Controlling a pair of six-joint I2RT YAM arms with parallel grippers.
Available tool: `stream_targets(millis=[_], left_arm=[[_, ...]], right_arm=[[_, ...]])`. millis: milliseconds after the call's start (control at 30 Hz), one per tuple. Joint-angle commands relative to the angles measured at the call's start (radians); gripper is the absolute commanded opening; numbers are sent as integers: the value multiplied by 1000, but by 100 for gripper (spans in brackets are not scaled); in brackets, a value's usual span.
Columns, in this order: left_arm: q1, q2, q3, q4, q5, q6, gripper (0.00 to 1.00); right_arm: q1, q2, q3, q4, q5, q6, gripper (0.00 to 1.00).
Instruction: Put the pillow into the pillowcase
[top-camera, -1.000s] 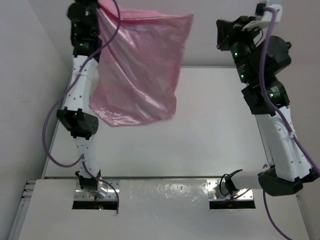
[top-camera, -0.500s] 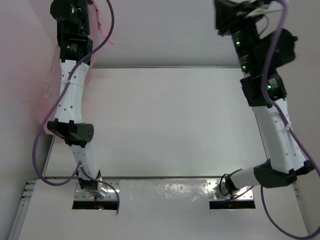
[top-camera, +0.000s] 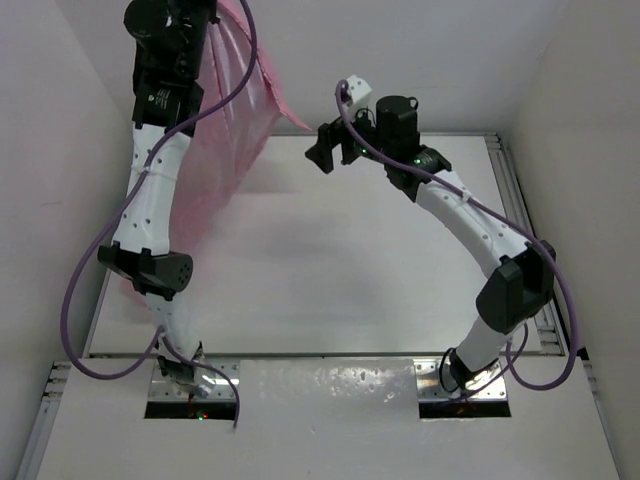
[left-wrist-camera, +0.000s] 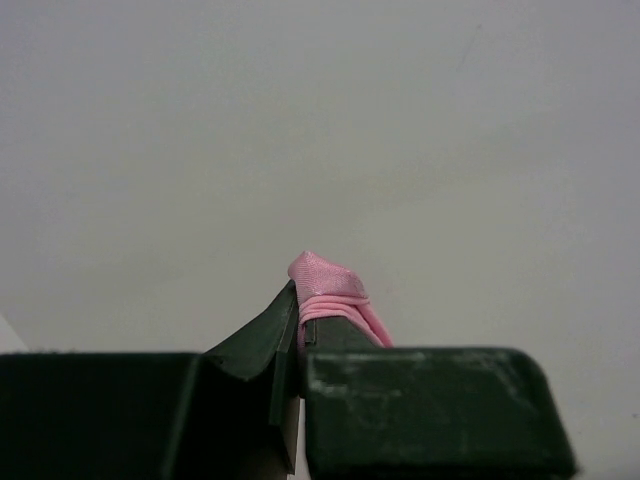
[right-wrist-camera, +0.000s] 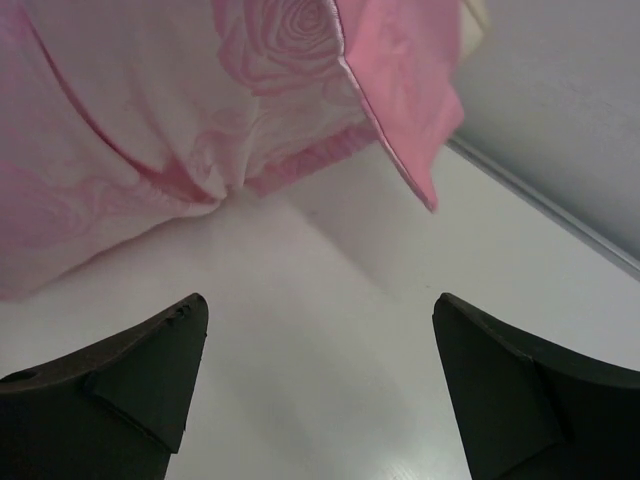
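Pillowcase (top-camera: 245, 120) hangs high over far-left part of table (top-camera: 350, 270), draped behind left arm. Small fold of pink satin clamped between closed fingers of left gripper (left-wrist-camera: 300, 335). Right gripper (right-wrist-camera: 320, 375) spread wide, holding nothing, facing loose pink corner just ahead, above white tabletop. Rose pattern shows on cloth.

table (top-camera: 350, 280): white, faintly glossy | walls (top-camera: 50, 200): plain white, three sides | light: even, perhaps overhead

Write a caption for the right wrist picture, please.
Open right gripper faces the pink pillowcase over the white table.
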Motion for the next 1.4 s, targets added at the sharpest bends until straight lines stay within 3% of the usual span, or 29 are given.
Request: stream_targets(millis=[0,67,200,433,633,933,1033,1167,1367], left_arm=[[-26,-127,73,150,24,50,0],[-49,-143,67,132,30,82,0],[-86,-167,32,113,20,128,0],[-134,-163,27,79,-9,155,0],[-144,-170,7,75,-19,162,0],[-151,-177,3,59,-39,168,0],[-151,-176,3,58,-46,178,0],[-154,-179,-3,64,-49,176,0],[-163,-186,-8,52,-54,187,0]], right_arm=[[12,-31,1,110,-5,-119,91],[14,-14,18,109,34,-134,97],[24,6,58,57,135,-229,99],[70,98,131,-43,112,-257,99],[138,-9,-20,18,146,-332,99],[254,-241,-238,109,370,-312,99],[306,-222,-286,195,411,-248,99],[388,-125,-211,204,567,-124,99],[523,-105,-240,317,793,-125,99]])
